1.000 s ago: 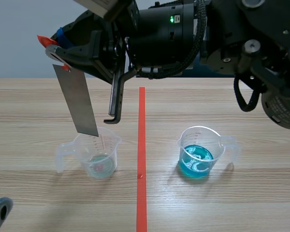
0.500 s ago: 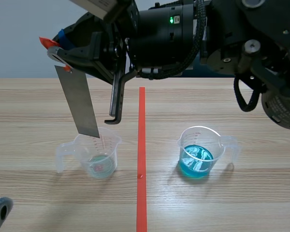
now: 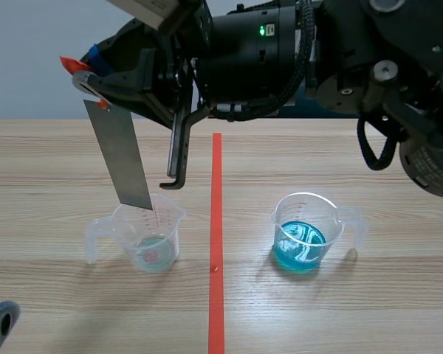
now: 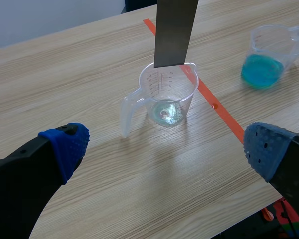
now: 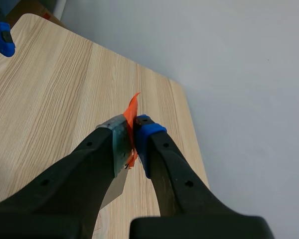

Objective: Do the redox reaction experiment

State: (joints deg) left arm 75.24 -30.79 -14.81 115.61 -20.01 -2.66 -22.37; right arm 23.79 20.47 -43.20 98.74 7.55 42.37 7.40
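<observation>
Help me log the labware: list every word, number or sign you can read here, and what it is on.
None can be read.
Near-empty measuring cup: printed scale marks, too small to read.
Cup of blue liquid: nothing legible.
Metal strip: no print visible.

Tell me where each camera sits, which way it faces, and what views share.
Scene view: between the arms, facing across the table; raised right gripper holds a metal strip over the clear measuring cup.
Left wrist view: on the left arm, looking down past the open left gripper at that cup.
Right wrist view: on the right arm, past its shut gripper toward the table.
Shared: the strip, in all.
</observation>
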